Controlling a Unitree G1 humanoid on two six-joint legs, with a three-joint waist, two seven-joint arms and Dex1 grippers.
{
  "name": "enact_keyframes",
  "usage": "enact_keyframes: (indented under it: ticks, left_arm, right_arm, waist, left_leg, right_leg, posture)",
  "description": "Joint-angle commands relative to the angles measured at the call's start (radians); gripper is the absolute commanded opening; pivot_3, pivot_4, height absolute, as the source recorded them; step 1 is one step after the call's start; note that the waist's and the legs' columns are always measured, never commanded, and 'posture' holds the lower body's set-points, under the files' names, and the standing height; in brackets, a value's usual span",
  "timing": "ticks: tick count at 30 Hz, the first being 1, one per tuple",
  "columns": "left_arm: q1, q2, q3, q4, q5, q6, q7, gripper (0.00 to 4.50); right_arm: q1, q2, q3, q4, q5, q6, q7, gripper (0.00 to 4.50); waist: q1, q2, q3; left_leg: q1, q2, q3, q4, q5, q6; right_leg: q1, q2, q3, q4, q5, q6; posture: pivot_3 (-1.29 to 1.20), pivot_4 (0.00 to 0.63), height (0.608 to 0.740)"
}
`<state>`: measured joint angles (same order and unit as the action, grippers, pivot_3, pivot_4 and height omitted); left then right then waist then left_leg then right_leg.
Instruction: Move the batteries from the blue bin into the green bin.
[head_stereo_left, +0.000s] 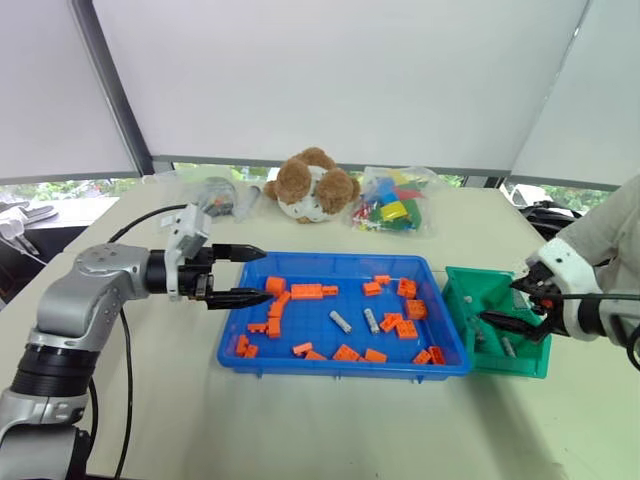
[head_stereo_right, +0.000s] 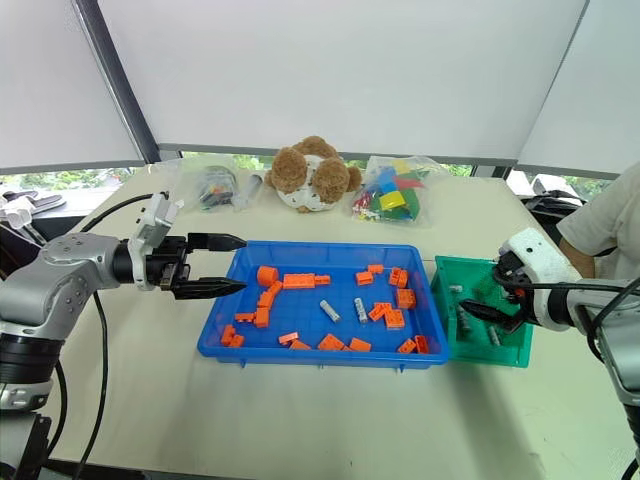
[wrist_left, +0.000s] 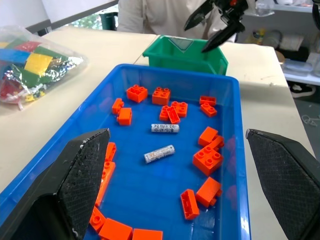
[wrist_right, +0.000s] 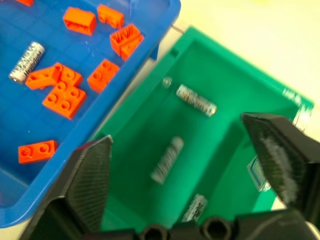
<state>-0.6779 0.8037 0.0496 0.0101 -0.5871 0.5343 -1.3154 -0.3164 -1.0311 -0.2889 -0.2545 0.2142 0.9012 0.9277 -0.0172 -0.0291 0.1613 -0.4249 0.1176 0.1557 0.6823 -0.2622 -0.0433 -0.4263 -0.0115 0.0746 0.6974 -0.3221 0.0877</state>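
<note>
A pale, matte counter (head_stereo_left: 330, 420) carries the sorting job. On it, a wide, shallow blue bin (head_stereo_left: 345, 365) of glossy plastic holds scattered orange bricks (head_stereo_left: 306, 291), studded and blocky, and two batteries (head_stereo_left: 341, 321), small silver-grey cylinders lying near its middle, well ahead of the left gripper (head_stereo_left: 252, 275). That gripper hangs level over the bin's near end, its tapered black fingers (head_stereo_left: 240, 297) spread wide with nothing between them; the wrist view shows their inner faces finely cross-hatched.

Just beside the blue bin's far end stands the smaller, deeper green bin (head_stereo_left: 462, 290), its sloped walls smooth. The right gripper (wrist_right: 187, 167) hovers above it, fingers parted wide and empty, and directly below them at least three batteries lie on the green floor, one seeming blurred as though it were falling or rolling.

By the look of it, a drop-off is just finishing at the green bin, with two batteries left to move. The next pick would seem to call for a gripper to descend over one battery, fingers straddling it across its short axis, clear of the neighbouring bricks; the round, slick casing could roll or slip if pinched off-centre.
</note>
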Motion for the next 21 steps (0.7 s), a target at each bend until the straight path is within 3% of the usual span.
enact_keyframes:
  ticks: [1,4,8,14,21]
  left_arm:
    - [-0.013,0.015,0.019,-0.021,-0.002,-0.006,-0.001,4.5]
    - [-0.013,0.016,0.02,-0.02,0.0,-0.007,0.0,4.5]
    - [-0.021,0.015,0.02,-0.016,0.004,-0.01,0.003,4.5]
    - [-0.014,0.019,0.03,-0.031,0.001,-0.004,0.011,4.5]
    - [-0.004,0.03,0.04,-0.046,-0.004,0.004,0.022,4.5]
  right_arm:
    - [-0.071,-0.011,0.005,-0.008,0.041,-0.02,-0.004,4.48]
    - [-0.144,0.037,0.058,-0.052,0.11,0.009,0.006,4.48]
    - [-0.225,0.18,0.227,-0.133,0.17,0.066,-0.024,4.48]
    - [-0.271,0.365,0.414,-0.133,0.148,0.103,-0.14,4.48]
    - [-0.359,0.514,0.59,0.011,0.05,0.129,-0.274,4.48]
  waist:
    - [-0.001,0.0,0.0]
    - [-0.004,0.0,0.0]
    - [-0.007,0.0,0.0]
    - [0.005,0.0,0.0]
    - [-0.001,0.0,0.0]
  left_leg:
    - [0.0,0.0,0.0,0.0,0.0,0.0]
    - [0.0,0.0,0.0,0.0,0.0,0.0]
    - [0.0,0.0,-0.001,-0.001,0.0,0.0]
    - [-0.002,0.0,0.0,0.001,0.001,-0.001]
    - [-0.001,0.0,0.0,0.001,0.001,-0.001]
  right_leg:
    - [0.0,0.0,0.0,0.0,0.0,0.0]
    - [0.0,0.0,0.0,0.0,0.0,0.0]
    - [0.0,0.001,0.0,0.001,0.0,0.0]
    - [-0.001,0.0,0.0,0.0,0.0,0.0]
    - [-0.001,0.0,0.0,0.001,0.0,0.0]
  posture:
    - [0.0,0.15,0.734]
    - [0.0,0.15,0.734]
    - [0.0,0.15,0.734]
    - [0.0,0.15,0.734]
    - [0.0,0.15,0.734]
